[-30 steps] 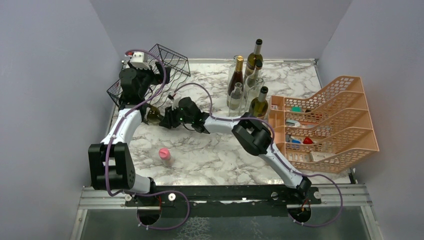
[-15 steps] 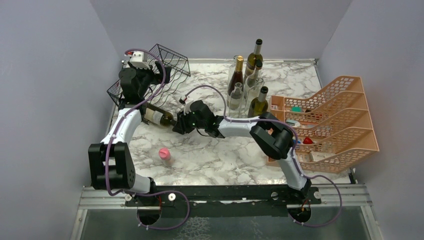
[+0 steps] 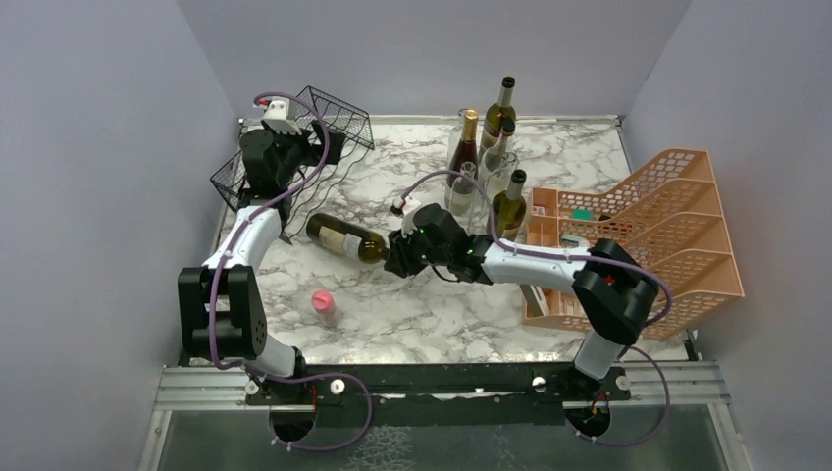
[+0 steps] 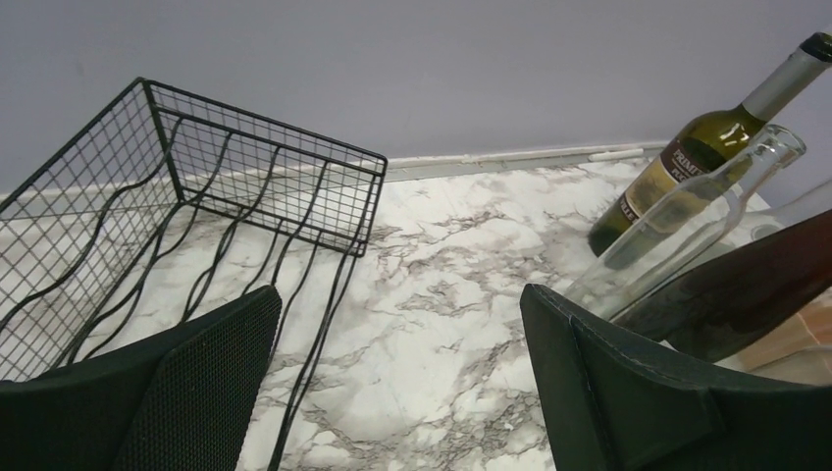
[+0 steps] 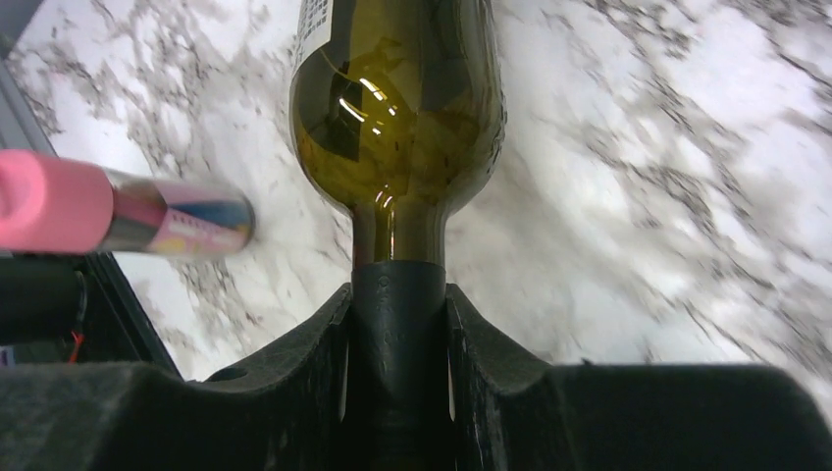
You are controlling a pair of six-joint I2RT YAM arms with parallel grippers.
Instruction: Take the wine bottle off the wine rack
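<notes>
Beside wine rack (image 3: 337, 115), level wine bottle (image 3: 343, 238), neck rightward, clamped by right gripper (image 3: 395, 259); left gripper (image 4: 402, 329) agape.

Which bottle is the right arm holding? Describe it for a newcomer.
Start at the black wire rack in the far-left corner. Just in front of it, a dark green bottle is held horizontal, neck clamped in the right gripper. Every other bottle stands upright.

Top camera: high at 6 o'clock, facing down over whole bench (image 3: 432, 304). Left wrist, at 10 o'clock, shares wine rack (image 4: 265, 186); right wrist, close, shares wine bottle (image 5: 397, 108).
</notes>
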